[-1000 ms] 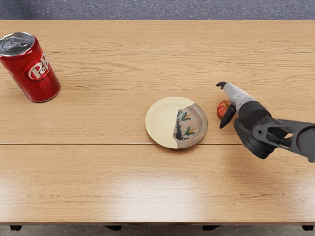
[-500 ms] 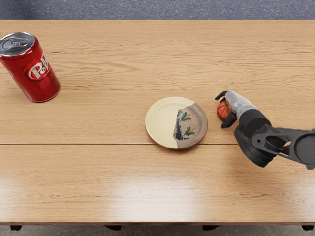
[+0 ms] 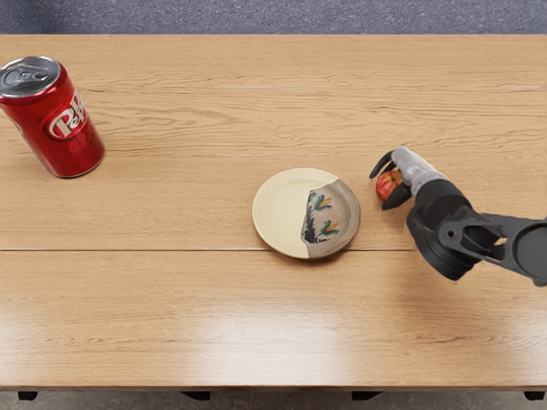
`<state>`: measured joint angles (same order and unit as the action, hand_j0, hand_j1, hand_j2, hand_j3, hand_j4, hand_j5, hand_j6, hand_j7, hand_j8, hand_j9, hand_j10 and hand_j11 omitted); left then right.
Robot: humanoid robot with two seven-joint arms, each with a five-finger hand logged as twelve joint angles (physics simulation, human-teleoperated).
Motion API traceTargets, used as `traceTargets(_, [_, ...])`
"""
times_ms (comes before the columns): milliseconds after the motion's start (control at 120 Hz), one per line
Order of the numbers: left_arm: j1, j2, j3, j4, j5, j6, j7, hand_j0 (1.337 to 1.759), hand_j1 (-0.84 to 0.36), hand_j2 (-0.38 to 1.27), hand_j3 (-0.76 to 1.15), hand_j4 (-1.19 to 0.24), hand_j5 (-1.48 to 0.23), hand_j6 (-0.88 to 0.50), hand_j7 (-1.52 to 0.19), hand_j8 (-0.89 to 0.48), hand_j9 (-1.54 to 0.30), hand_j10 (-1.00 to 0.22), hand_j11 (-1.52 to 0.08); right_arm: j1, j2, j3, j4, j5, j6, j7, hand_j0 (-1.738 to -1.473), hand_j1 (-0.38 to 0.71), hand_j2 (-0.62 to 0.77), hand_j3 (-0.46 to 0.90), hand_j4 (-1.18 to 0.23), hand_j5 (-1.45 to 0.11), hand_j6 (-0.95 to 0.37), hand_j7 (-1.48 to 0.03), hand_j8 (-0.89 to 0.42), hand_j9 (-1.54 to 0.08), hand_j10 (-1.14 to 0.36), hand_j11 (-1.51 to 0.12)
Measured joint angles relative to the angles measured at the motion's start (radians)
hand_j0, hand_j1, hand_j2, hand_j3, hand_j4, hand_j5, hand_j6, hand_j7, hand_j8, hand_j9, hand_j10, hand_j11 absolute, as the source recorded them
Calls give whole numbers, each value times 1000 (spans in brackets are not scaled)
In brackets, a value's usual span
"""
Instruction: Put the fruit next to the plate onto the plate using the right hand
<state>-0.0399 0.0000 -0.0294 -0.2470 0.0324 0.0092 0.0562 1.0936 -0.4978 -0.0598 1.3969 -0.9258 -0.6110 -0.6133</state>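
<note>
A small red fruit (image 3: 387,183) sits just right of the round cream plate (image 3: 286,209), which has a painted brown patch on its right side. My right hand (image 3: 389,180) reaches in from the right edge and its dark fingers (image 3: 379,162) curl around the fruit, one above and one below. The fruit looks slightly raised compared with where it lay, still beside the plate, with a small gap between it and the rim. Most of the fruit's right side is hidden by the palm. The left arm does not show.
A red Dr Pepper can (image 3: 48,116) stands at the far left of the wooden table (image 3: 256,316). The table's far edge runs along the top of the view, its near edge along the bottom.
My right hand came down onto the fruit and its fingers closed around it; the fruit has since shifted slightly up and left with the hand.
</note>
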Motion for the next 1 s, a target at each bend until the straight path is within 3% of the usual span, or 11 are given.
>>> traceTargets(350, [0,0,0,0,0,0,0,1658,349,0,0,0,0,0,0,0,0,0,0,-12,15,239,82,18,0,0,-1650,211,62,-1,-679,-900,-483,-888,-411,-892,-527,-886])
traceTargets(700, [0,0,0,0,0,0,0,1658,349,0,0,0,0,0,0,0,0,0,0,-100,179,255,124,29,0,1,-1655,248,180,0,-643,-869,-508,-850,-428,-851,-541,-841])
traceTargets(850, [0,0,0,0,0,0,0,1658,349,0,0,0,0,0,0,0,0,0,0,-108,195,256,126,25,-1,2,-1654,252,165,0,-642,-845,-512,-838,-427,-839,-530,-838])
traceTargets(1000, [0,0,0,0,0,0,0,1658,349,0,0,0,0,0,0,0,0,0,0,-110,195,259,134,23,0,2,-1654,232,64,0,-613,-802,-510,-798,-425,-801,-526,-802])
